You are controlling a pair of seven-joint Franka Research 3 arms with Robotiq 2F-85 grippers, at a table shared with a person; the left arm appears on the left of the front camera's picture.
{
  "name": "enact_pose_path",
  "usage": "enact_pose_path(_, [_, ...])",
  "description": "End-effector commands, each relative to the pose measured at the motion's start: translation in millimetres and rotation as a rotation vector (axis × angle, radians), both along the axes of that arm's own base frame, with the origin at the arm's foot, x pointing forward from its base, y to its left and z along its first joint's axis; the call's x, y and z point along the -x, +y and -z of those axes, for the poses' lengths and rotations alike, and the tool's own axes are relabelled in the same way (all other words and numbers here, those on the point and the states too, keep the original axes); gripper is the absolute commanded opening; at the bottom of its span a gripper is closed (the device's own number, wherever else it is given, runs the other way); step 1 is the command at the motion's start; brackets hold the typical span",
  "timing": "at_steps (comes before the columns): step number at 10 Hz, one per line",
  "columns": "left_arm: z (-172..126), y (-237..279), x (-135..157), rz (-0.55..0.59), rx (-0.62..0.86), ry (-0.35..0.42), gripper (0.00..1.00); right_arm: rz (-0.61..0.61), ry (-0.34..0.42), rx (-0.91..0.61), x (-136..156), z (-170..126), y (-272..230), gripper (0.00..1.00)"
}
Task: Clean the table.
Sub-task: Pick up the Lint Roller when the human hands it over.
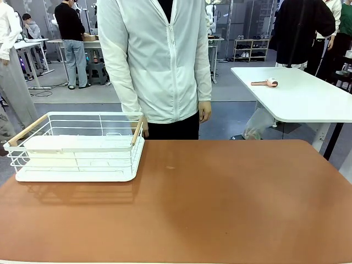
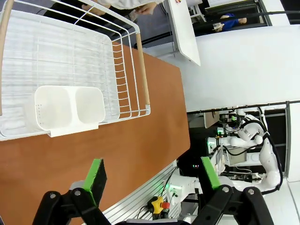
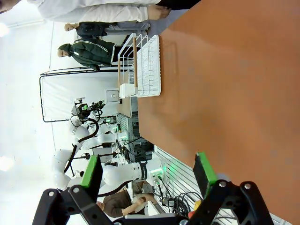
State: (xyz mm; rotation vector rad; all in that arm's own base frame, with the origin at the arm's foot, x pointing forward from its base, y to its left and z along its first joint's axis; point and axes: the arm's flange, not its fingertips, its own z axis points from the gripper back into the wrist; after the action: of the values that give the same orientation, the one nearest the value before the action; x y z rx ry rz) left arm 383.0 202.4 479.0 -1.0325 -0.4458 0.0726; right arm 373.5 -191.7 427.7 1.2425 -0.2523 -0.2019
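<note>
Scanning from the left, we find the white wire basket (image 1: pixel 77 149) resting on the far-left part of the brown bench (image 1: pixel 231 203), close to the person's edge. We judge it is parked there as the collecting place, kept to 1 side so the middle is free to work on. A white 2-cup holder (image 2: pixel 70 110) sits against the basket's near wall, and both cups look empty.

The left pincer (image 2: pixel 152 173) hangs above the bench's near edge, just short of the basket, with its 2 green pads spread wide and nothing between them. It looks ready to take something rather than carry it.

At the middle, the person stands behind the far edge with a hand (image 1: pixel 204 113) hanging loose, touching nothing.

The right pincer (image 3: pixel 147 171) is likewise spread wide and empty, high over the near edge and looking across the bare brown top toward the basket.

Farther right, well apart from our bench, a white-topped bench (image 1: pixel 308 104) carries a small roller-like tool (image 1: pixel 265 83).

With no litter showing on the brown top, we cannot tell whether cleaning is finished or not yet begun.
</note>
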Motion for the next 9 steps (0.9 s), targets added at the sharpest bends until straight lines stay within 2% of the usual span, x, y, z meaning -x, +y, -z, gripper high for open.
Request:
enact_pose_path(1, [-1.6, 1.5, 1.4, -0.001, 0.009, -0.009, 1.0, -0.003, -0.008, -0.009, 0.4, -1.1, 0.6, 1.0])
enact_pose_path(9, [-1.6, 1.5, 1.4, -0.001, 0.009, -0.009, 1.0, -0.003, -0.008, -0.009, 0.4, -1.1, 0.6, 1.0])
